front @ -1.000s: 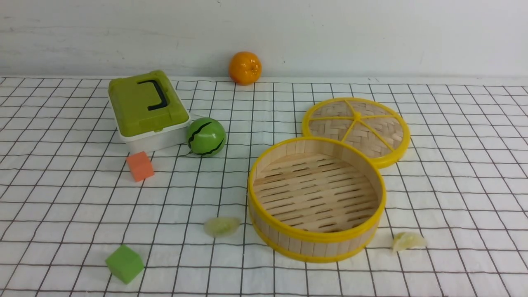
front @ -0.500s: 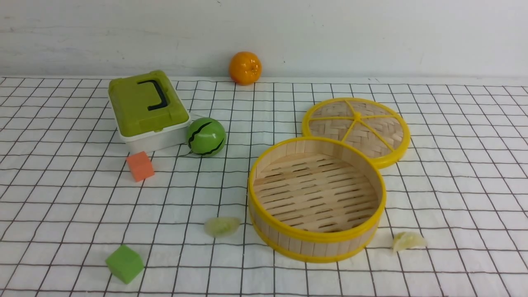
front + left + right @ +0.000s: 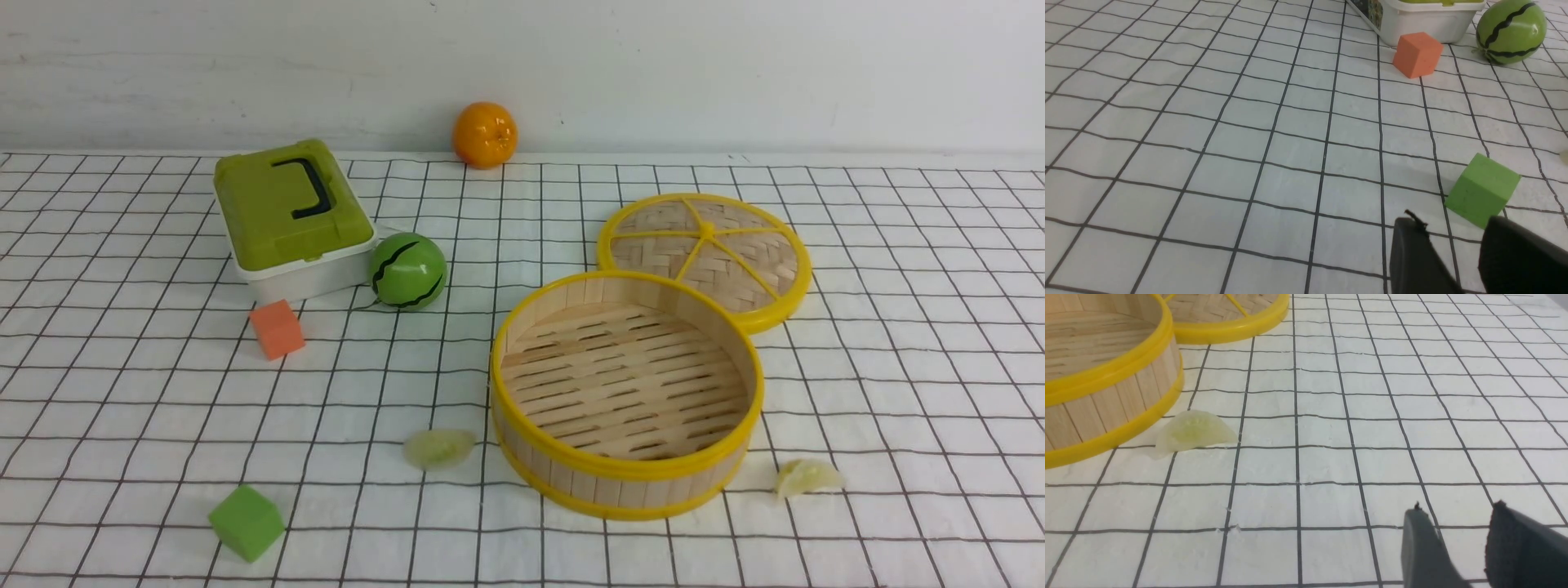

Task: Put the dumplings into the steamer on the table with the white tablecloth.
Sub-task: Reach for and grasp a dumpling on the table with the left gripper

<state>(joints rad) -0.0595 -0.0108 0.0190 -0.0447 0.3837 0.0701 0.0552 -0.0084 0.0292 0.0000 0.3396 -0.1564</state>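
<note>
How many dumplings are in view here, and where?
2. One dumpling lies on the cloth just left of the steamer, the other dumpling just right of it. The steamer is empty; none seems hidden.

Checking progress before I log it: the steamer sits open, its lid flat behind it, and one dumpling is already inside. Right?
Not quite. The steamer is empty. The left dumpling and the right dumpling both lie on the tablecloth, one on each side of it, as the front view shows. The steamer is open, its lid flat behind.
</note>
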